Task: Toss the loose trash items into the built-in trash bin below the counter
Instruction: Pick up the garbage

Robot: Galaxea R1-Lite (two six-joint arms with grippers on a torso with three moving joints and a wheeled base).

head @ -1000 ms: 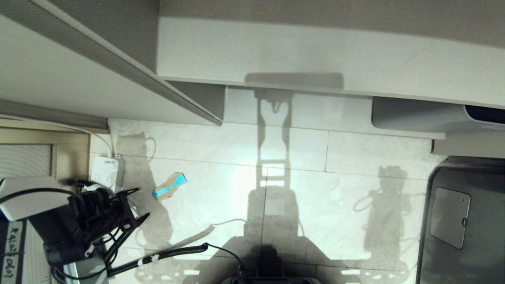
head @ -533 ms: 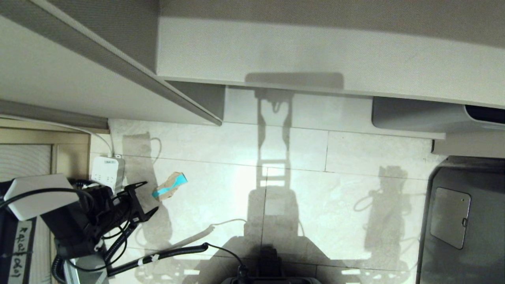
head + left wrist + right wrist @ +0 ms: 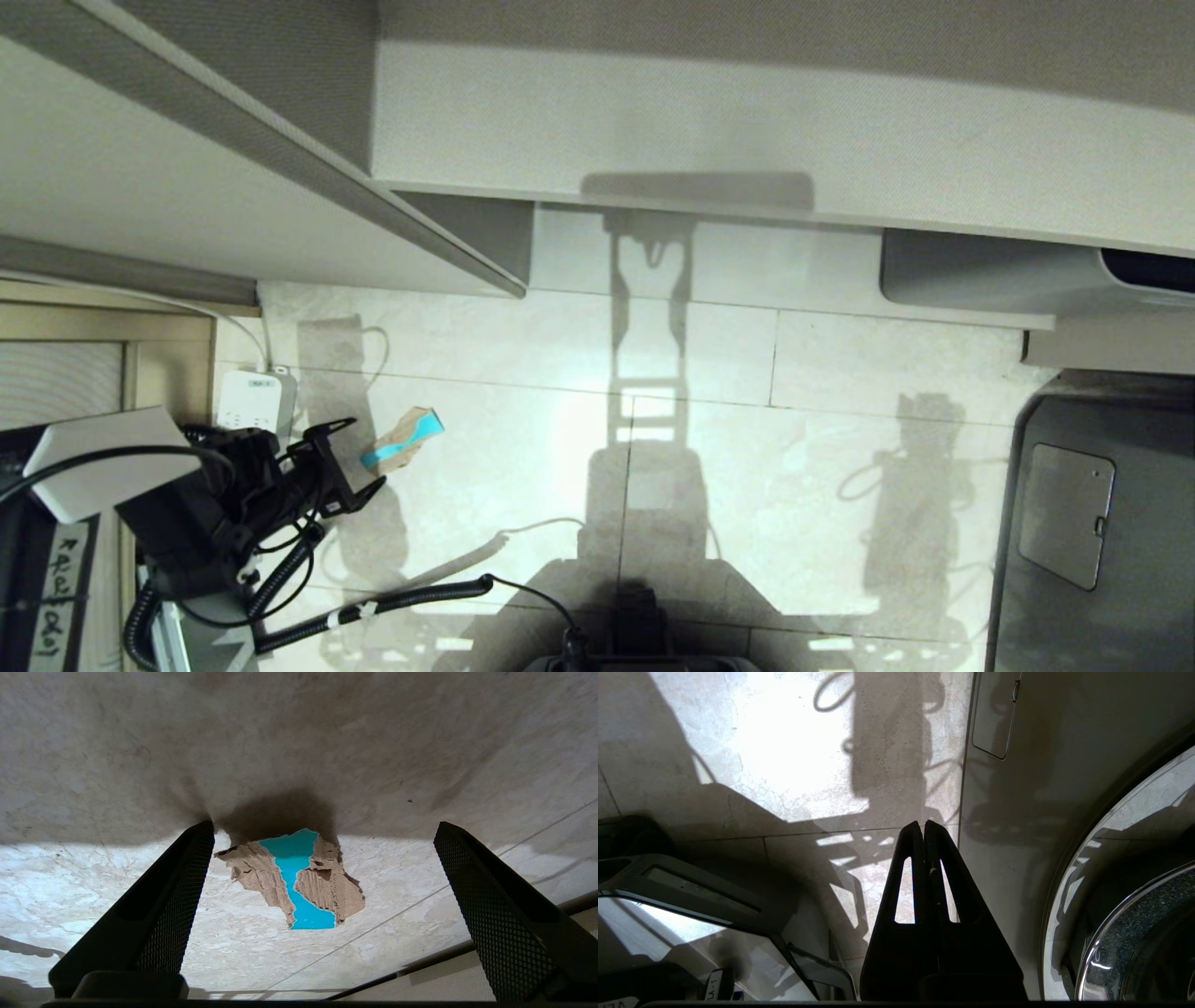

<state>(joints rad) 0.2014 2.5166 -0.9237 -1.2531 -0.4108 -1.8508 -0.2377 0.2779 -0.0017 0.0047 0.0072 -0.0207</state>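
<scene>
a torn brown cardboard scrap [image 3: 401, 441] lies flat on the pale tiled floor [image 3: 840, 373], ragged at its edges, with a bright teal-blue printed strip running down its middle between 2 rough, fibrous brown patches. the left gripper [image 3: 353, 455] hangs just beside it, jaws spread wide and empty; in the left wrist view the scrap [image 3: 293, 879] sits between the 2 fingers [image 3: 175, 905], touching neither. the right gripper [image 3: 924, 828] is pressed shut on nothing, parked above the floor, well apart from the scrap.

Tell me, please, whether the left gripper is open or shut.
Open: the left gripper has its fingers spread wide, with the cardboard scrap on the floor between them, untouched.
</scene>
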